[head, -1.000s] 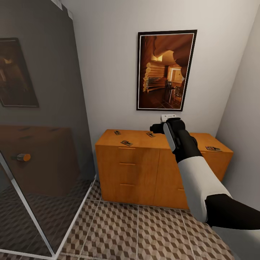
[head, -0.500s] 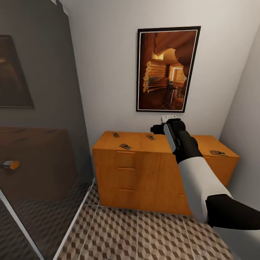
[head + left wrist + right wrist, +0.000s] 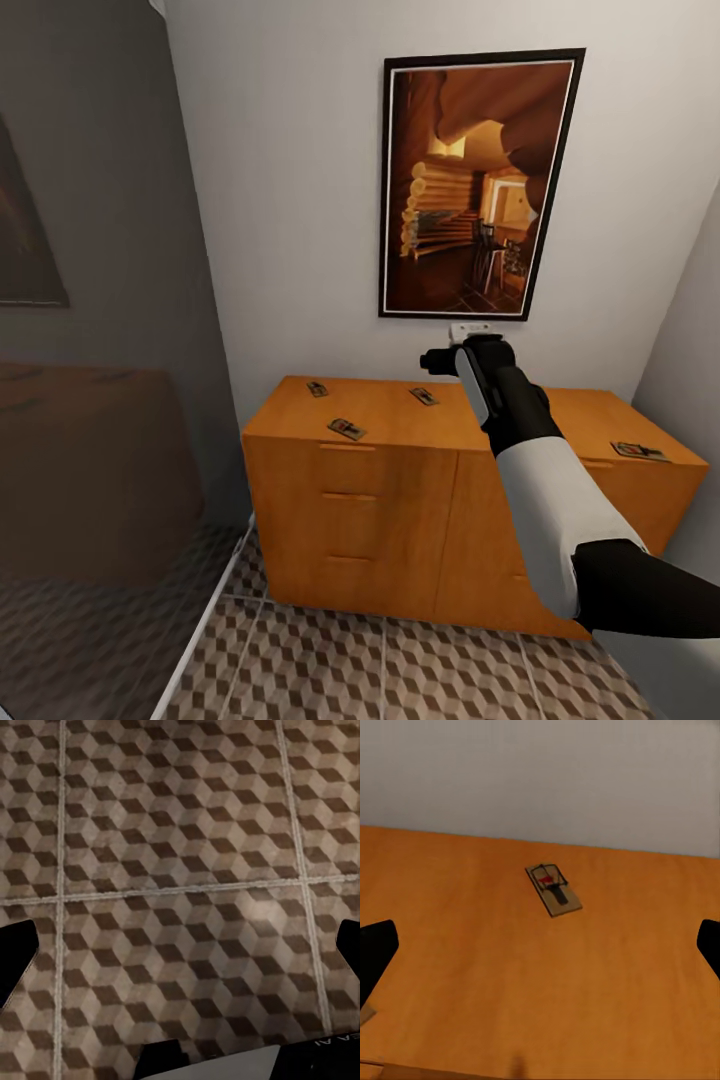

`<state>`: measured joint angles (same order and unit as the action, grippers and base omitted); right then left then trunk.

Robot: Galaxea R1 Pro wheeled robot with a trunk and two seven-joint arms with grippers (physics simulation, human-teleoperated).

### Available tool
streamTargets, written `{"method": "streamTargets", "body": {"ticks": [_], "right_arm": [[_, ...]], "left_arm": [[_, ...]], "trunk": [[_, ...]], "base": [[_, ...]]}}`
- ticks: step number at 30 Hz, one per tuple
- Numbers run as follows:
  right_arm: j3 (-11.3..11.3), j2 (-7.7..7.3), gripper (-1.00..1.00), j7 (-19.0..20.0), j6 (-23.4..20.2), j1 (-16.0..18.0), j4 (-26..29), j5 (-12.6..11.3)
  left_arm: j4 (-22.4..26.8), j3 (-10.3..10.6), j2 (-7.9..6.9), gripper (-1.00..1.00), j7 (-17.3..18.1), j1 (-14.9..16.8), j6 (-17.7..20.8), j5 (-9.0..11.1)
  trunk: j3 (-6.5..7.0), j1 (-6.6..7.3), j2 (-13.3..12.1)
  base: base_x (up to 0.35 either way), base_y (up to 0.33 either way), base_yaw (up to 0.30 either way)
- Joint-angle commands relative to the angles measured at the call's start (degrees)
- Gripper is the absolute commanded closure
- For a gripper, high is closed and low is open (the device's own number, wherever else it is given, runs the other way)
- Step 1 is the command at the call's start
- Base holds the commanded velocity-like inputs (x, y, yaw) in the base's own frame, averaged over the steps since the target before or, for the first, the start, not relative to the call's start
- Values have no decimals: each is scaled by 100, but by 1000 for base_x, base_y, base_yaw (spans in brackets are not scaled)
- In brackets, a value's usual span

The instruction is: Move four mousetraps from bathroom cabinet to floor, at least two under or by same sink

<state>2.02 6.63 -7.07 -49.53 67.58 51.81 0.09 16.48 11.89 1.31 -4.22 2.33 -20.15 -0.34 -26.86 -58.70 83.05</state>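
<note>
Right claw (image 3: pixel 432 360) over cabinet (image 3: pixel 400 500), fingers spread wide, empty. Four mousetraps (image 3: pixel 346 429) on top, details tiny; right arm hides part. Left claw (image 3: pixel 180 952) gaping above bathroom floor (image 3: pixel 180 870).

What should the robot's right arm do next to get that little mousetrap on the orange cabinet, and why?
Probably move the right pincer forward and down onto the mousetrap. The right wrist view shows that trap lying flat on the cabinet top, ahead of the fingertips, which stand wide apart with nothing between them. All four traps seem to be on the cabinet, so none has been picked up yet.
</note>
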Motion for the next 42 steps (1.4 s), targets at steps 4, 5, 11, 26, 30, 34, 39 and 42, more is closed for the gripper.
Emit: {"method": "streamTargets", "body": {"ticks": [4, 5, 11, 26, 30, 34, 39, 42], "right_arm": [[10, -2, -100, -18, 39, 2, -153, 0], [10, -2, -100, -17, 69, 2, -199, -4], [11, 1, -100, -14, 495, -6, -622, -19], [9, -2, -100, 260, 886, -8, -1072, -2], [4, -4, -100, 280, 895, -8, -1088, 6], [1, -61, -100, 288, 899, -8, -1096, 2], [0, -172, -100, 322, 900, -8, -1101, -22], [0, -218, -100, 408, 902, -8, -1102, -17]], "left_arm": [[-5, 41, -1, -100, -44, 5, -22, -2], [-5, 41, -1, -100, -44, 5, -23, -2], [-5, 42, 1, -100, -44, 5, -24, -2], [-13, 42, 1, -100, -44, 5, -24, -2], [-14, 45, 1, -100, -44, 5, -24, -3], [-14, 47, 1, -100, -44, 5, -24, -3], [-11, 49, 1, -100, -44, 5, -24, -6], [-11, 49, 1, -100, -44, 5, -24, -8]], "trunk": [[-6, -3, 3], [-6, -3, 3], [-6, -3, 3], [-6, -3, 3], [-6, -3, 3], [-6, -3, 3], [-6, -3, 3], [-6, -3, 3]], "base": [[299, 0, 0], [223, 0, 0], [91, 0, 0], [12, 0, 0], [0, 0, 0], [0, 0, 0], [0, 0, 0], [0, 0, 0]]}}
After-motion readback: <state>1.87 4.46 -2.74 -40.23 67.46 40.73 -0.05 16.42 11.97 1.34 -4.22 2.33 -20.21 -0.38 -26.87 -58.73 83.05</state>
